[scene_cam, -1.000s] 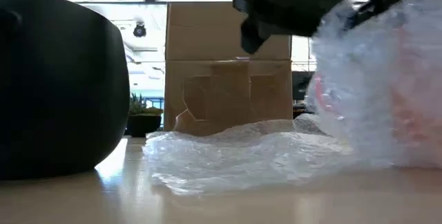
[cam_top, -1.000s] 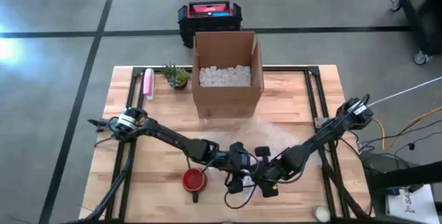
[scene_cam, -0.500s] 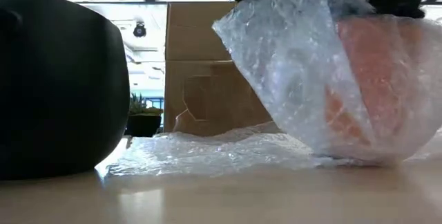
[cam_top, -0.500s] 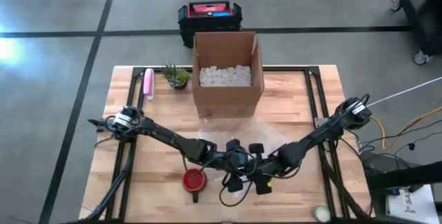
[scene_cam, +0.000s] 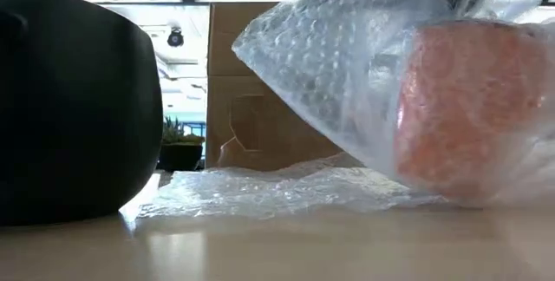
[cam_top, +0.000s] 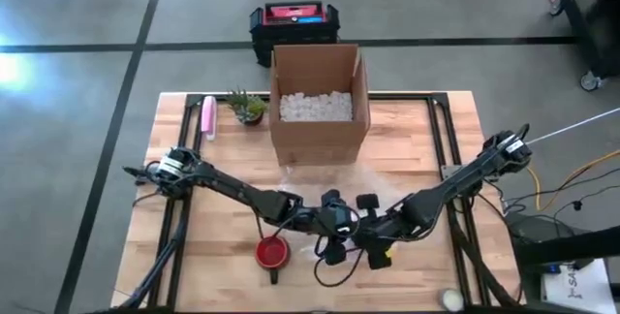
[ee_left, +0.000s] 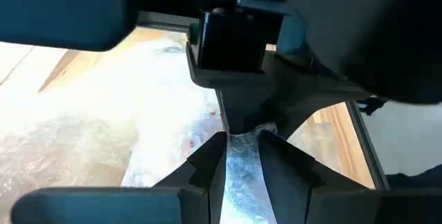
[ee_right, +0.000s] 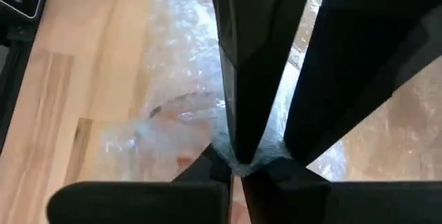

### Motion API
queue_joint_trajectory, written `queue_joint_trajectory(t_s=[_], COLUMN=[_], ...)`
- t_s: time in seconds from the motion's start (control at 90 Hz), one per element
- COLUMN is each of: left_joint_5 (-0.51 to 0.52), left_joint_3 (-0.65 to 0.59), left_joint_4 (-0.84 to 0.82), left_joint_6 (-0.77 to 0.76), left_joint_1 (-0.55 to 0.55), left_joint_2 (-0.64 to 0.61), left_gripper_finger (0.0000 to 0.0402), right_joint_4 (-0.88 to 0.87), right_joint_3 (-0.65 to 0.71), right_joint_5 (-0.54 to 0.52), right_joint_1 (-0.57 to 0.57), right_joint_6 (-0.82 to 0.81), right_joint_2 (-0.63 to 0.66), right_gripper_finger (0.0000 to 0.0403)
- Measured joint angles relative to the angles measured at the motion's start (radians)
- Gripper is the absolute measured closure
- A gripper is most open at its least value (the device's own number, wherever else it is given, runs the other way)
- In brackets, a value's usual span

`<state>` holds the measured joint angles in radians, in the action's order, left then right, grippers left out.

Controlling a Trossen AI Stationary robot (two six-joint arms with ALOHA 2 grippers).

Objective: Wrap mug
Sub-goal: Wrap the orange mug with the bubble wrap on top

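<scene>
At the table's near edge, a round orange mug sits swathed in crinkly clear bubble wrap, lifted off the pale wooden table. The left gripper and right gripper meet nose to nose above it, each pinching a thin fold of the wrap, beside a glossy red mug. Behind stands an open cardboard box of white packing peanuts.

Both end effectors meeting mid-table over bubble wrap, red mug beside, cardboard box behind
</scene>
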<state>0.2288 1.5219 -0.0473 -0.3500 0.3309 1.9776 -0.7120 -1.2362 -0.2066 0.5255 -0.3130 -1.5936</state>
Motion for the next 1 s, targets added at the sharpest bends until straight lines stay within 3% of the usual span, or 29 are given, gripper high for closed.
queue_joint_trajectory(t_s=[0.567,1.0], left_joint_5=[0.045,0.066], left_joint_3=[0.0,0.0], left_joint_4=[-0.173,-0.18], left_joint_6=[-0.053,-0.046], left_joint_1=[0.0,0.0], left_joint_2=[0.043,0.044], left_gripper_finger=[0.0326,0.0326], right_joint_4=[0.052,-0.134], right_joint_3=[0.021,-0.048], right_joint_5=[-0.036,-0.034], right_joint_1=[-0.025,-0.026], right_joint_6=[0.114,0.101], right_joint_2=[-0.077,0.039], right_gripper_finger=[0.0401,0.0401])
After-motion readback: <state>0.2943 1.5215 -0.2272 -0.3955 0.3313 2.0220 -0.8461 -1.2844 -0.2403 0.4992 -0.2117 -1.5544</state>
